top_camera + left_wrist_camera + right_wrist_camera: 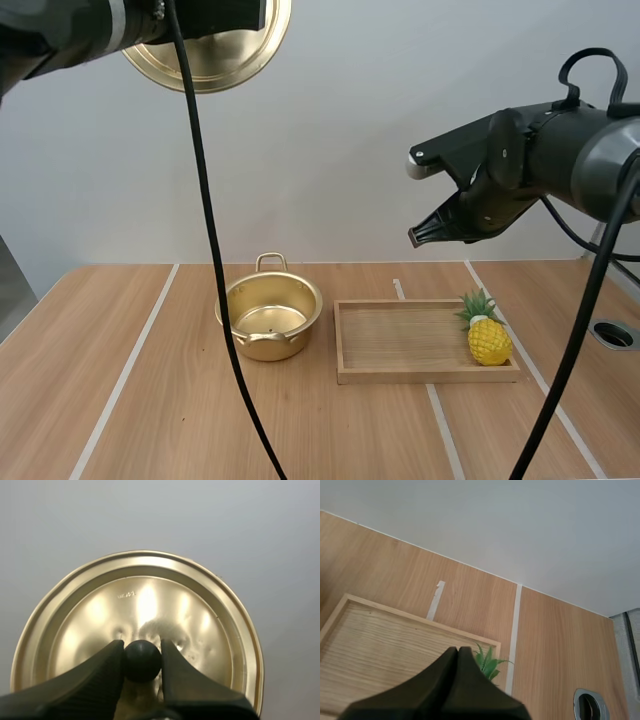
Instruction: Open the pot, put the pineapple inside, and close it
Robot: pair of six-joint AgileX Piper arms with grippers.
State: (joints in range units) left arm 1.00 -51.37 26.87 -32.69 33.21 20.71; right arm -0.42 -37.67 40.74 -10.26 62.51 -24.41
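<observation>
Pot (268, 318) sits open on the table (100, 370) in the high view, gold all over, its shiny floor showing. Just to its right, not touching it, lies the tray (400, 335). The pineapple (488, 340) rests at the tray's right end, green leaves toward the back. Up at the far left the lid (215, 45) hangs high in the air under the left arm, well above the pot and tipped on edge. Over at the right, the right gripper (414, 237) hovers high above the tray's right half. Its two black fingers are pressed together into one point, aimed down and to the left.

On to the left wrist view: the left gripper (142, 652) pinches the lid's black knob (142, 664) squarely, one finger on either side. The round gold top of the lid spreads out behind the knob, rim and all.

Now the right wrist view: the fingers lie together as a single dark wedge with nothing between them. Just past the tips the pineapple's green leaves poke out at the far corner of the tray. The tray's pale wooden floor runs off to one side. A metal-rimmed hole (590, 702) sits in the table, beyond a white line from the tray.
</observation>
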